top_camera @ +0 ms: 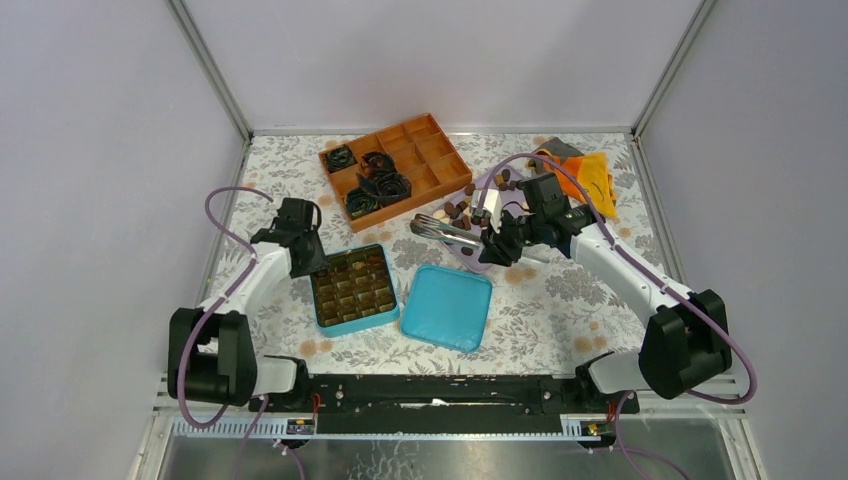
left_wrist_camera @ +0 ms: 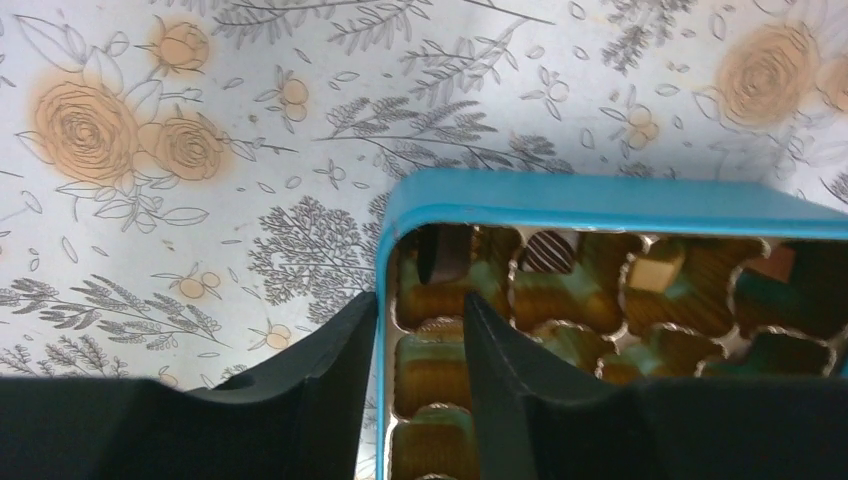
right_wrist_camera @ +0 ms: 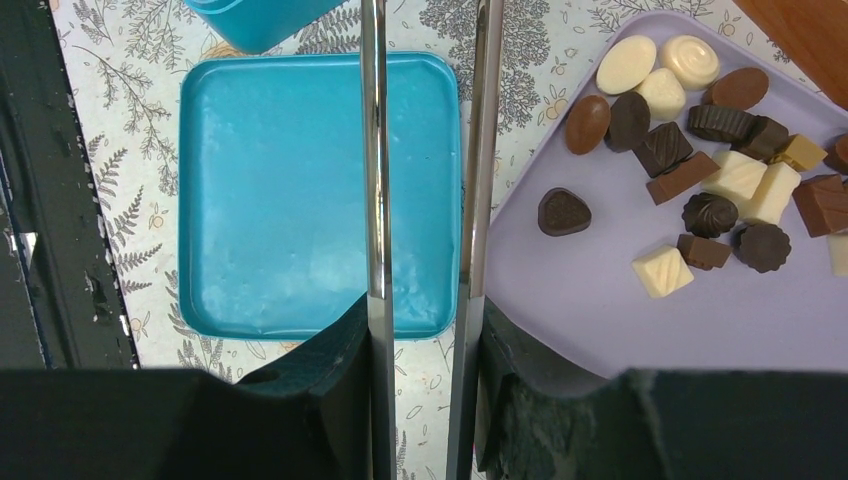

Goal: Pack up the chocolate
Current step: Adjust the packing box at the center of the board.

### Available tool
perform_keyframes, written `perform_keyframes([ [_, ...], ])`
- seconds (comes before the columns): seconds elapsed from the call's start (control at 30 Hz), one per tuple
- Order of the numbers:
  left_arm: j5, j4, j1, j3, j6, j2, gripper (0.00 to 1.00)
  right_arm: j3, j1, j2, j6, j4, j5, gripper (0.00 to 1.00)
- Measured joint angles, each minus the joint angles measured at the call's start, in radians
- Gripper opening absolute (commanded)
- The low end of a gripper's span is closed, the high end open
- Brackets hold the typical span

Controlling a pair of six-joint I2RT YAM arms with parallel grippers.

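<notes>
The chocolate (right_wrist_camera: 690,170) lies as several dark, brown and cream pieces on a lilac tray (right_wrist_camera: 600,300). My right gripper (right_wrist_camera: 422,308) is shut on metal tongs (right_wrist_camera: 374,150), whose arms reach out over a blue lid (right_wrist_camera: 280,190) and the tray's edge with nothing between them. The blue tin box (left_wrist_camera: 600,190) holds a gold cell tray with a dark piece (left_wrist_camera: 447,250), a striped piece (left_wrist_camera: 549,252) and a tan one (left_wrist_camera: 655,270). My left gripper (left_wrist_camera: 418,300) is open, straddling the box's left wall, one finger outside against it and one inside.
A wooden divided organizer (top_camera: 432,150) at the back holds black crinkled paper cups (top_camera: 378,180). An orange cloth (top_camera: 592,178) lies at the back right. The blue lid (top_camera: 447,307) rests upside down just right of the box (top_camera: 352,288).
</notes>
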Motion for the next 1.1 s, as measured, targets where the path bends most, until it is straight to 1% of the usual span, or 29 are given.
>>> perform_keyframes([
  [0.1,0.005,0.001,0.014,0.000,0.002,0.022,0.41,0.000,0.000,0.000,0.000,0.000,-0.006,0.00],
  [0.33,0.034,0.003,0.041,0.000,0.005,0.076,0.28,0.000,0.000,0.000,0.000,0.000,-0.021,0.00],
  [0.37,0.039,0.004,0.042,0.000,0.006,0.082,0.25,0.000,0.000,0.000,0.000,0.000,-0.022,0.00],
  [0.5,0.055,0.006,0.048,0.006,0.011,0.095,0.06,0.000,0.000,0.000,0.000,0.000,-0.023,0.00],
  [0.53,0.060,0.008,0.048,0.007,0.012,0.095,0.02,0.000,0.000,0.000,0.000,0.000,-0.023,0.00],
  [0.57,0.067,0.008,0.048,0.007,0.013,0.095,0.00,0.000,0.000,0.000,0.000,0.000,-0.023,0.00],
  [0.7,0.098,0.012,0.048,0.005,0.010,0.076,0.00,0.000,-0.002,0.000,0.000,0.000,-0.023,0.00],
  [0.87,0.120,0.035,0.034,-0.012,0.007,-0.001,0.00,0.000,-0.013,-0.002,0.000,-0.002,-0.024,0.00],
  [0.97,0.117,0.064,-0.008,-0.014,0.008,-0.043,0.00,0.000,-0.031,-0.010,0.001,-0.002,-0.026,0.00],
  [1.1,0.118,0.099,-0.077,-0.009,0.018,-0.046,0.00,0.000,-0.060,-0.027,0.009,-0.005,-0.045,0.00],
])
